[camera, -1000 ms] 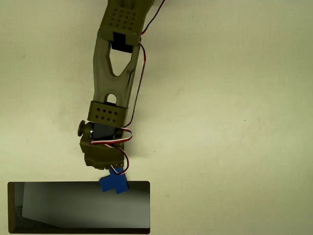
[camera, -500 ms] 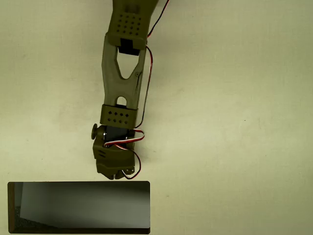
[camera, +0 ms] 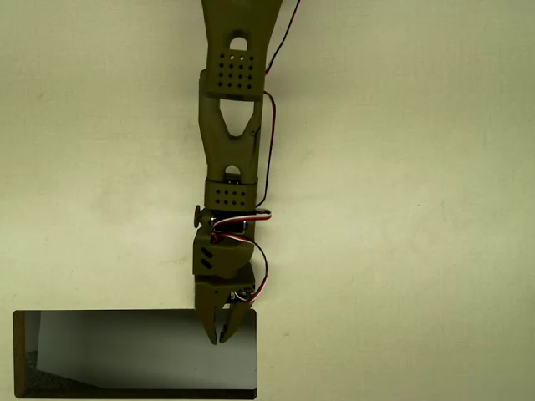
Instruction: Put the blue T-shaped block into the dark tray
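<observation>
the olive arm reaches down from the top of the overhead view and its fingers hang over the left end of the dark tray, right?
Not quite. In the overhead view the olive arm does come down from the top, but its fingers hang over the right end of the dark tray, near its upper right corner, not the left end.

No readable text, label, brand, number or sign stands on anything in the overhead view; every surface there is plain and unmarked.
</observation>
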Controlling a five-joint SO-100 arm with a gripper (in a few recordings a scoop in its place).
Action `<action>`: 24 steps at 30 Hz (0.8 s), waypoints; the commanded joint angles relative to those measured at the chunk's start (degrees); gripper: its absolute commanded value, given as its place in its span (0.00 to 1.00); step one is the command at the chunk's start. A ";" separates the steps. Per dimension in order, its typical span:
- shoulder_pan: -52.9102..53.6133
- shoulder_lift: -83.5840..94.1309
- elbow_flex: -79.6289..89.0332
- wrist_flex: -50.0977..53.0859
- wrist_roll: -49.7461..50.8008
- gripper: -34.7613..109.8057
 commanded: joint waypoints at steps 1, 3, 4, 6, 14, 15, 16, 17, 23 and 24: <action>-0.97 -2.99 -1.67 -12.04 0.79 0.24; -1.49 -4.39 -2.11 -15.29 2.02 0.24; -1.76 -5.10 -2.11 -17.05 2.37 0.24; -2.29 -6.50 -3.08 -19.51 3.08 0.24; -3.52 -12.13 -8.88 -26.10 5.89 0.24; -3.60 -12.22 -8.53 -27.16 5.98 0.24; -3.60 -12.22 -7.91 -28.92 6.42 0.24; -3.60 -12.22 -7.12 -31.03 6.86 0.24; -3.60 -12.22 -7.03 -30.94 5.63 0.25; -3.60 -12.22 -7.03 -30.94 5.63 0.25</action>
